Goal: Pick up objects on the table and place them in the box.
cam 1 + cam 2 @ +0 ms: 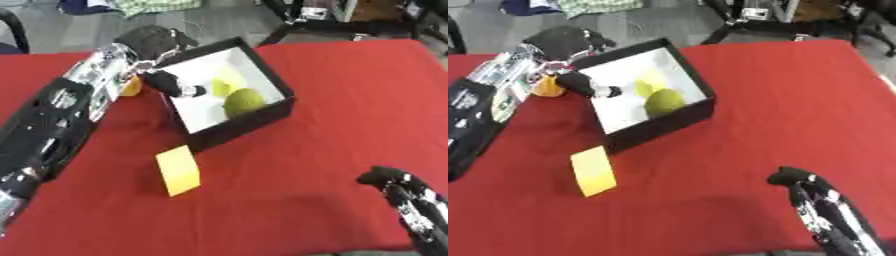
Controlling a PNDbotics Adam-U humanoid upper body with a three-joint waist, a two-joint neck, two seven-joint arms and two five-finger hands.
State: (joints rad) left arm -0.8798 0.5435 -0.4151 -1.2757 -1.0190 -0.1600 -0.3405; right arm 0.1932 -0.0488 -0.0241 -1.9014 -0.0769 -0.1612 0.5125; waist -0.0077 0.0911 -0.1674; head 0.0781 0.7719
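Surface: we see a red cloth surface (332, 100) with grey floor beyond its far edge.
Left robot hand (162, 47): we find it at the box's left wall, fingers (179, 86) above the box; whether they are spread we cannot tell.
Orange object (547, 86): beside the left arm, outside the box.
Yellow block (178, 170): flat, just before the box.
Box (262, 117): black, white inside, holding a green ball (243, 100) and a yellow item (220, 86).
Right robot hand (385, 177): lower right, fingers curled, holding nothing.
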